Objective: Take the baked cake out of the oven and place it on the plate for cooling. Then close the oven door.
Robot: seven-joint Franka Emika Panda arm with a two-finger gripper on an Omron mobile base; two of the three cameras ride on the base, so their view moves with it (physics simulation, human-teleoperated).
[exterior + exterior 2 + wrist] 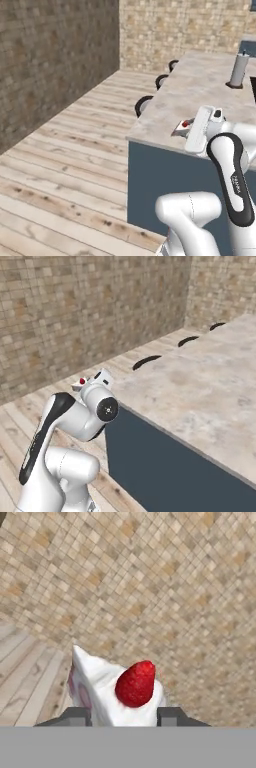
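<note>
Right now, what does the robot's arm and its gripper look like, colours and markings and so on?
The arm is glossy white, built of rounded tube-like segments with bulbous joints. A long black panel with small pale lettering runs down one link, and a round black cap sits on one joint. The gripper shows two small dark grey, blocky finger tips. No loose cables are visible.

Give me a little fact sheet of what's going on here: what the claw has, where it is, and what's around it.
claw: closed on the cake, a finger on each side
cake: white wedge with a red strawberry on top
cake's position: in the left base view, held at the near corner of the counter
counter: pale stone top on a dark blue base
on the counter: grey cylinder at the far end
beside the counter: dark round stools along its edge
surroundings: plank floor, stone-tile walls
</note>
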